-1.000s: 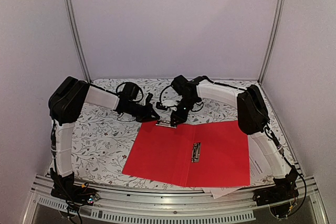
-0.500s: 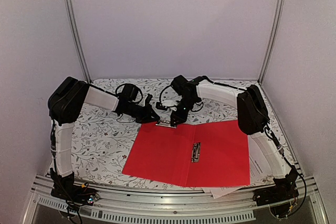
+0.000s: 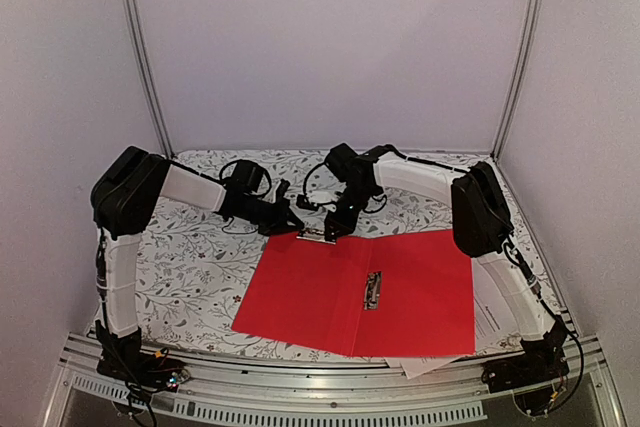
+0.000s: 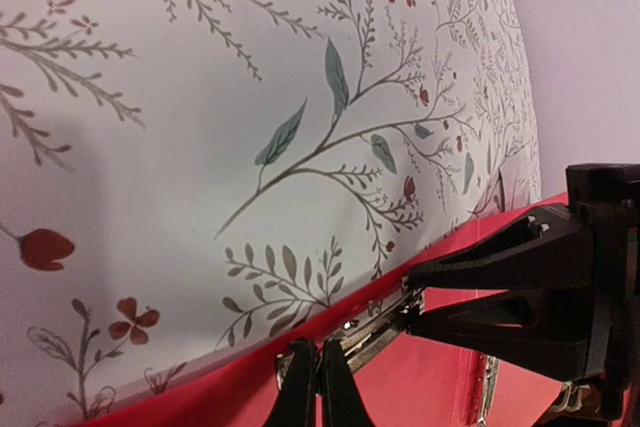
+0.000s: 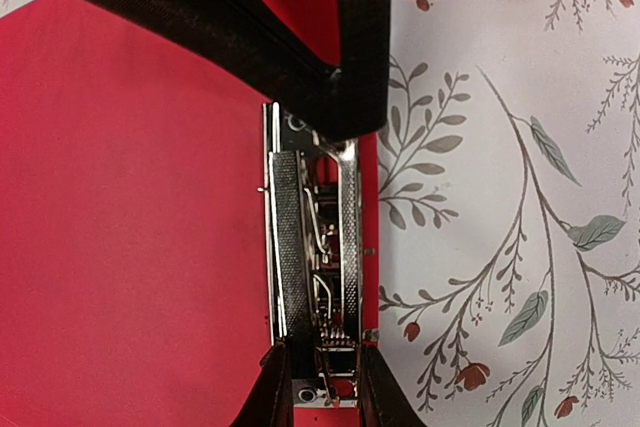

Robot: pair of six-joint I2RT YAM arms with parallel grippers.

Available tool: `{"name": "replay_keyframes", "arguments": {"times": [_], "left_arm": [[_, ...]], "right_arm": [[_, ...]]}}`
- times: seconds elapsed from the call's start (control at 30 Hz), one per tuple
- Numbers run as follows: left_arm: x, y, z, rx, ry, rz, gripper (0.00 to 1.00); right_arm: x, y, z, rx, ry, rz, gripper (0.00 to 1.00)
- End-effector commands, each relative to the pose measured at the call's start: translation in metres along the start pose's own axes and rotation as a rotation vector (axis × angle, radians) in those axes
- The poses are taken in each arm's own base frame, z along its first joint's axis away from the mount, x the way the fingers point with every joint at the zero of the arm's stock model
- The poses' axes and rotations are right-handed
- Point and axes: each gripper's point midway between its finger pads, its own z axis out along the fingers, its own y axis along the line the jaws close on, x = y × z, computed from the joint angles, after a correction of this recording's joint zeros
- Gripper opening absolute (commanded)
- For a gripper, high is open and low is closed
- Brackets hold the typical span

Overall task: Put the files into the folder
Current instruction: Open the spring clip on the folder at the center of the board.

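Open folder (image 3: 330,292) lies at near edge of worktop (image 3: 190,257), right of centre; papers (image 3: 493,322) stick out under its near-right corner. At the clip (image 5: 310,257) on its far edge: right gripper (image 5: 320,392) clamped on it, left gripper (image 4: 318,377) fully closed, empty, tips at its end.

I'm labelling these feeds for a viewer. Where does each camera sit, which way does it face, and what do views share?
Top external: above and behind, looking down and forward at the open folder; left arm and right arm show.
Left wrist: low, facing along the table at the clip; its shut left end effector shows.
Right wrist: looking down on the clip, its right end effector straddling it.
Shared: all three show clip and folder.
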Motion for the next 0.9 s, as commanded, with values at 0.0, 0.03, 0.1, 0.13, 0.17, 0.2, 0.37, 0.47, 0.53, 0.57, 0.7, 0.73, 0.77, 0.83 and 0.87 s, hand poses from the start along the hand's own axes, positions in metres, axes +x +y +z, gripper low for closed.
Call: {"name": "replay_keyframes", "arguments": {"times": [0.0,0.03,0.1,0.13,0.17,0.2,0.37,0.47,0.53,0.57,0.7,0.73,0.77,0.83,0.87], "left_arm": [[0.024,0.028,-0.004,-0.131,0.048,-0.028,0.0],[0.028,0.033,-0.004,-0.152,0.055,-0.034,0.0],[0.037,0.043,-0.003,-0.196,0.069,-0.045,0.0],[0.041,0.047,-0.003,-0.215,0.074,-0.049,0.0],[0.045,0.051,-0.003,-0.233,0.08,-0.05,0.0],[0.05,0.055,-0.002,-0.25,0.088,-0.053,0.0],[0.066,0.068,0.003,-0.326,0.129,-0.048,0.0],[0.071,0.073,0.003,-0.38,0.143,-0.031,0.0],[0.074,0.078,0.001,-0.419,0.153,-0.024,0.0],[0.076,0.079,0.0,-0.434,0.16,-0.021,0.0],[0.084,0.085,-0.004,-0.485,0.183,-0.016,0.0],[0.085,0.085,-0.005,-0.485,0.184,-0.016,0.0],[0.086,0.085,-0.005,-0.482,0.188,-0.018,0.0],[0.088,0.086,-0.004,-0.478,0.196,-0.023,0.0],[0.089,0.087,-0.003,-0.476,0.204,-0.029,0.0]], "right_arm": [[0.048,-0.001,0.034,0.017,0.171,0.02,0.11],[0.048,-0.001,0.034,0.018,0.172,0.021,0.11],[0.049,-0.002,0.035,0.02,0.174,0.022,0.11],[0.049,-0.002,0.034,0.019,0.175,0.023,0.11],[0.049,-0.002,0.034,0.02,0.175,0.023,0.11],[0.049,-0.001,0.034,0.021,0.177,0.024,0.11],[0.051,-0.002,0.034,0.022,0.182,0.025,0.1],[0.051,-0.002,0.034,0.025,0.182,0.025,0.1],[0.051,-0.002,0.034,0.027,0.185,0.024,0.09],[0.051,-0.002,0.034,0.028,0.186,0.024,0.09],[0.051,-0.003,0.034,0.028,0.186,0.025,0.09],[0.052,-0.003,0.034,0.028,0.186,0.026,0.09],[0.051,-0.003,0.034,0.031,0.186,0.027,0.09],[0.052,-0.003,0.034,0.031,0.186,0.028,0.09],[0.052,-0.003,0.034,0.031,0.187,0.029,0.09]]}}
